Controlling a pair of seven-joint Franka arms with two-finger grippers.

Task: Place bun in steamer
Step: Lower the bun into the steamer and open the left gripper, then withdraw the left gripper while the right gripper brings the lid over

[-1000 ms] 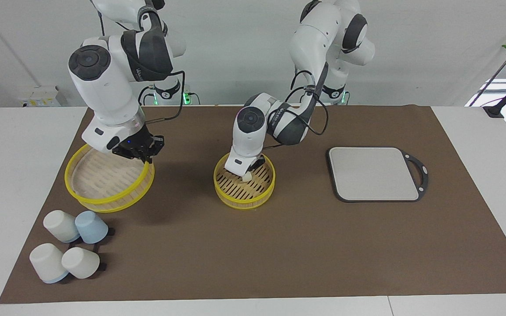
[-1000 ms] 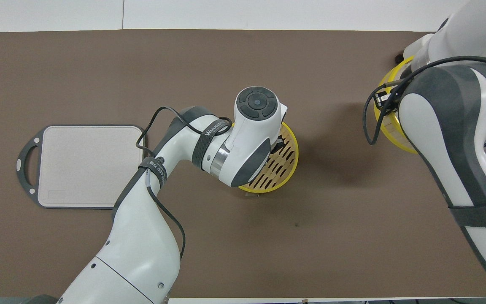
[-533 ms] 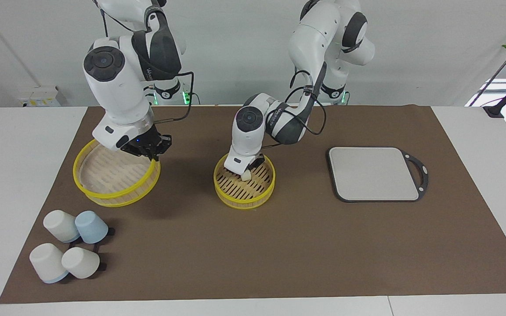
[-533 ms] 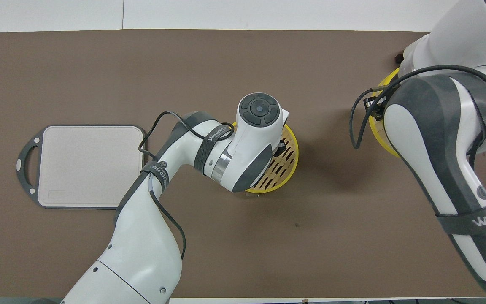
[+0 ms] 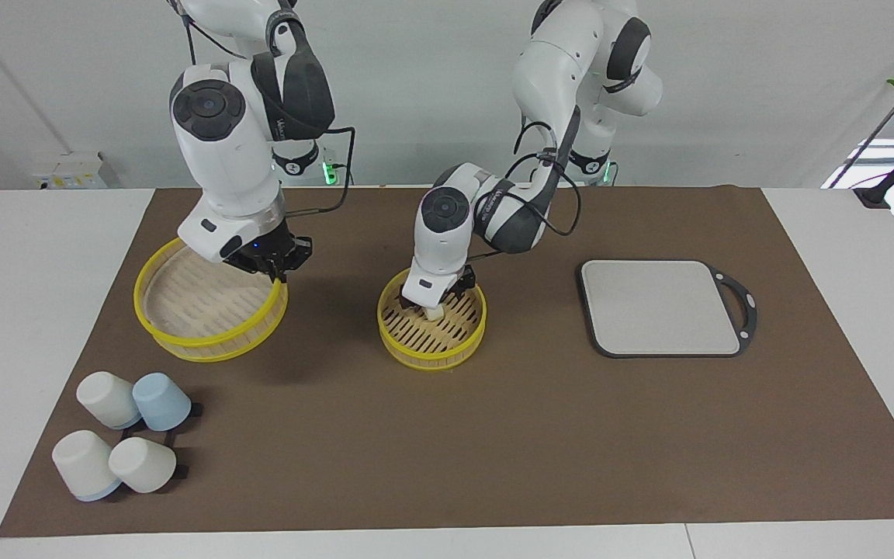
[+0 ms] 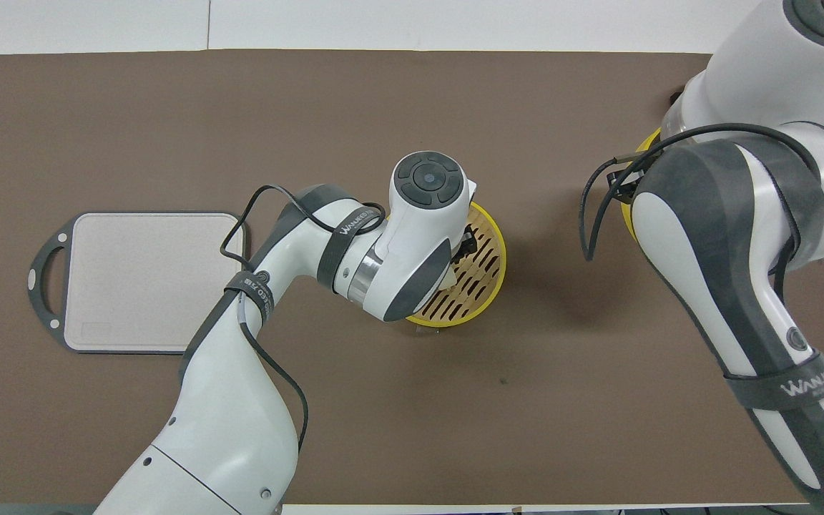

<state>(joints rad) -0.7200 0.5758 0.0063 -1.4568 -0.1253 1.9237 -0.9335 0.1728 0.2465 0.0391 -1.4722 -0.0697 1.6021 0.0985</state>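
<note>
A table covered by a brown mat has two white robot arms standing at one long edge.

Near the middle of the mat sits a small round steamer basket with a yellow rim and a slatted floor. A small cream-white bun lies on that floor, in the part of the basket nearer the robots. The left claw is lowered into the basket right above the bun, its fingers spread apart on either side of it; whether they touch the bun cannot be told. From overhead the left arm covers part of the bun and most of the steamer basket.

Toward the right arm's end of the table is a second, larger steamer tier with the same yellow rim, tilted so that the edge nearer the middle of the table is raised. The right claw is clamped shut on that raised rim. From overhead, only a sliver of this tier shows past the right arm.

Toward the left arm's end lies a grey square board with a black rim and handle, well apart from the basket.

Four small cups, three white and one pale blue, lie tipped together near the mat's corner at the right arm's end, farther from the robots than the larger tier.
</note>
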